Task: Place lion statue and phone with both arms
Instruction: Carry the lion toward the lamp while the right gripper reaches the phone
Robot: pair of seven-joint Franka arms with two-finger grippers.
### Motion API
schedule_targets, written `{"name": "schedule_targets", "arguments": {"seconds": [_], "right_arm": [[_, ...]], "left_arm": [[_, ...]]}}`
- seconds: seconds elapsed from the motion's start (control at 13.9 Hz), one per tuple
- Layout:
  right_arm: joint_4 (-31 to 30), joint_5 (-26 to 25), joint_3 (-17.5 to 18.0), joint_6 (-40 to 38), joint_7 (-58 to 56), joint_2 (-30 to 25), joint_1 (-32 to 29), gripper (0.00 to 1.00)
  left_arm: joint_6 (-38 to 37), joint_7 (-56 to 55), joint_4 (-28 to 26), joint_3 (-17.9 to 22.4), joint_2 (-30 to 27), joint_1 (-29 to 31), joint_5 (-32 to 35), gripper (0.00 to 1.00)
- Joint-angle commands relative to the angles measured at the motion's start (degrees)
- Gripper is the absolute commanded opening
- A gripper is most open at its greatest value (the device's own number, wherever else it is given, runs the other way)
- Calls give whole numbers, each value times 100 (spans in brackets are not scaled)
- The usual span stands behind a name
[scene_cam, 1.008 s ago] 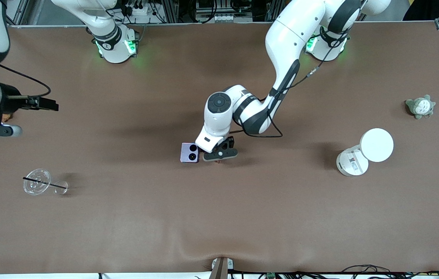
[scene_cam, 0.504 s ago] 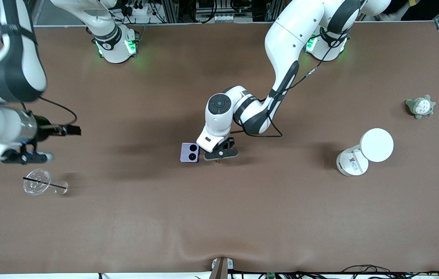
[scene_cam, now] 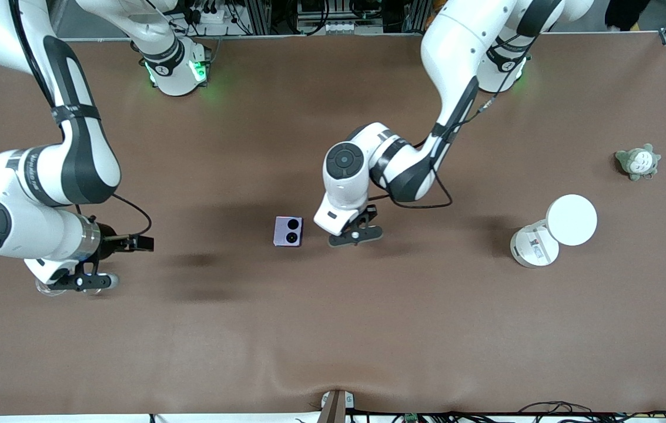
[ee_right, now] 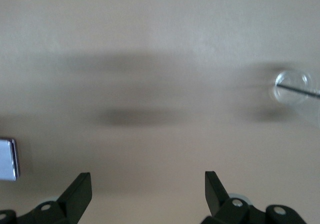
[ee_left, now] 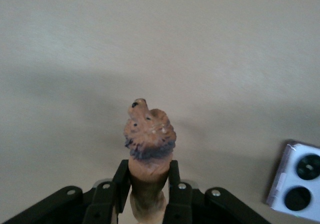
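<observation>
The lion statue (ee_left: 148, 146), orange-brown with a darker mane, is clamped by its body between the fingers of my left gripper (ee_left: 147, 173), head pointing away from the wrist. In the front view the left gripper (scene_cam: 355, 236) hangs over the middle of the table and hides the statue. The lavender phone (scene_cam: 288, 231) lies flat beside it toward the right arm's end, camera circles up; the phone (ee_left: 299, 180) is apart from the fingers. My right gripper (scene_cam: 77, 282) is open and empty, high over the table at the right arm's end; one edge of the phone (ee_right: 7, 159) shows in its wrist view.
A clear cup with a dark straw (ee_right: 291, 86) lies by the right gripper. A white round container (scene_cam: 534, 247) with its lid (scene_cam: 571, 220) and a grey-white plush toy (scene_cam: 637, 161) sit toward the left arm's end.
The left gripper shut on the lion statue and shifted away from the phone toward the left arm's end. The right arm swung in from the table's edge to over the clear cup.
</observation>
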Motion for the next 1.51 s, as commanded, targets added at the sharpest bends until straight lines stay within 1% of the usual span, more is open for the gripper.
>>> {"name": "schedule_targets", "arguments": {"seconds": [0.0,0.07,0.22,0.29,0.36,0.5,0.65,0.72,0.79,0.94,1.08,1.22,1.3,1.44], "right_arm": [[191,52,7,354,88,205,97,100],[191,60,7,653,97,241,185,100],[191,60,7,1076,167,372,369,100],[191,52,7,1156,402,460,388,100],[191,52,7,1157,683,539,414,100],[191,34,7,1296,966,610,580,100],[191,60,7,1446,1116,706,634,100],[191,69,7,1560,1152,811,703,100],[191,78,7,1752,1239,926,817,100],[86,78,7,2105,1528,1084,1098,100],[6,69,7,2071,1932,1085,1327,100],[6,69,7,2035,2170,1102,1643,100],[-3,69,-2,2035,2302,1120,1792,100],[6,69,7,2035,2644,1164,2091,100]], "left_arm": [[36,208,-973,-23,-726,358,398,0],[80,226,-1245,-14,-954,446,416,0],[351,471,-1781,-40,-1315,823,504,0],[570,707,-2088,-32,-1482,929,504,0],[842,936,-2387,-40,-1623,1165,513,0],[1309,1471,-2819,-32,-1712,1465,522,0],[1582,2156,-3066,-49,-1800,1886,522,0],[1609,2377,-3111,-49,-1792,1967,522,0],[1618,2423,-3155,-40,-1748,1967,522,0],[1985,2485,-3443,-40,-1765,2142,522,0],[2224,2826,-3664,-40,-1791,2327,522,0],[2225,3081,-3709,-40,-1800,2538,522,0],[2234,3265,-3735,-40,-1800,2582,531,0],[2251,3294,-3735,-40,-1783,2609,522,0]]}}
